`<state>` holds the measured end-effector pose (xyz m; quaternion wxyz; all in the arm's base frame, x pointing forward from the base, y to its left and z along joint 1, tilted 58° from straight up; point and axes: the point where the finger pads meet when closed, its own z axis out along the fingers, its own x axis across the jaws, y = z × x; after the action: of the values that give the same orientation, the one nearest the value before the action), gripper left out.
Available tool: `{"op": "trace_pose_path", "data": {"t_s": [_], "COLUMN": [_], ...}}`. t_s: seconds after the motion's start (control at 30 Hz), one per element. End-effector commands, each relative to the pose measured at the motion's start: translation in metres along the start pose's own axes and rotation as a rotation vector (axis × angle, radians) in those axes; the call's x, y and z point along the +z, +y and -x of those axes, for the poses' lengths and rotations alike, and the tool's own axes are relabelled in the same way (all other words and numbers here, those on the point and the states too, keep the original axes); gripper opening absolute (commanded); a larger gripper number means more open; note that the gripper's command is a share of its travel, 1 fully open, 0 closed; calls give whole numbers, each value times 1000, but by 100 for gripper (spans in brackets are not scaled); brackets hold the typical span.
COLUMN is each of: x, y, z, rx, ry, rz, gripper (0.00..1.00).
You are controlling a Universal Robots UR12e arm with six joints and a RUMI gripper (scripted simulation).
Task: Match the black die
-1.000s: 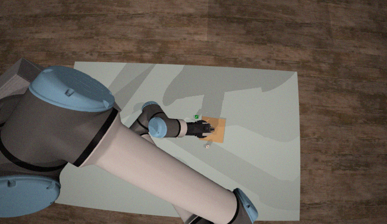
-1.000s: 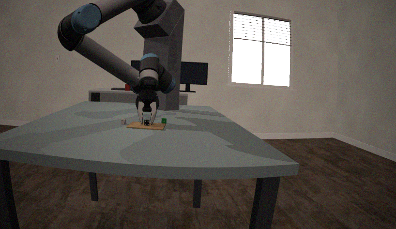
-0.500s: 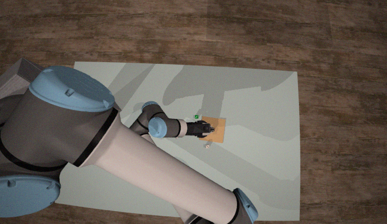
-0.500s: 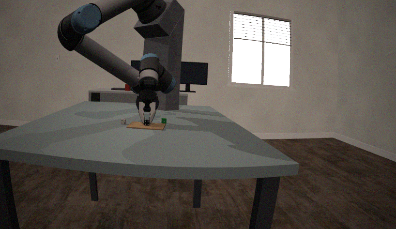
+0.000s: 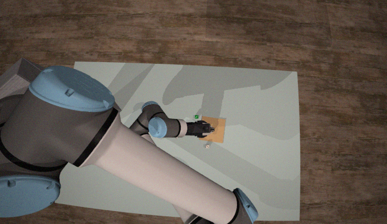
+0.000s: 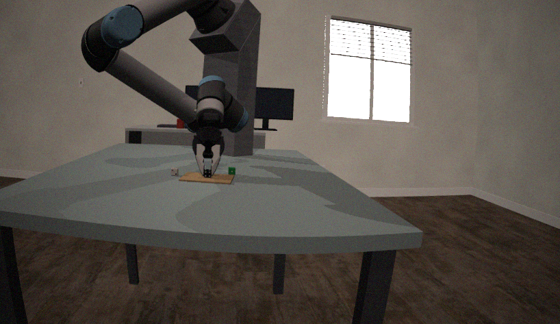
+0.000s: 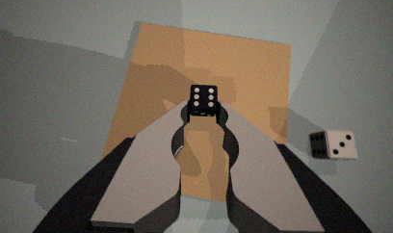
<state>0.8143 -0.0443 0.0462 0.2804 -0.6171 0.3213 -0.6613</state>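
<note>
The black die (image 5: 212, 129) (image 6: 207, 172) (image 7: 203, 98) is on the orange mat (image 5: 218, 136) (image 6: 225, 179) (image 7: 260, 68), with six pips on the face turned up to the wrist camera. My gripper (image 6: 207, 175) (image 7: 202, 102) points down at the mat and is shut on the black die, one fingertip against each side. The green die (image 5: 196, 116) (image 6: 231, 170) sits on the table beside the mat. Its top pips are too small to read surely, and it is out of the wrist view.
A white die (image 5: 207, 146) (image 6: 174, 172) (image 7: 342, 144) sits on the table on the other side of the mat, three pips on top. The grey-green table (image 5: 257, 158) (image 6: 248, 213) extends around the mat. The arm's large links hang over the table in the top view.
</note>
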Motion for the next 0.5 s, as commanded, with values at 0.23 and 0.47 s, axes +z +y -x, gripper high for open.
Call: {"op": "trace_pose_path", "data": {"t_s": [0.23,0.47], "x": [0,-1], "y": [-1,-1], "z": [0,0], "rx": [0,0], "ry": [0,0], "rz": [0,0], "gripper": [3,3]}}
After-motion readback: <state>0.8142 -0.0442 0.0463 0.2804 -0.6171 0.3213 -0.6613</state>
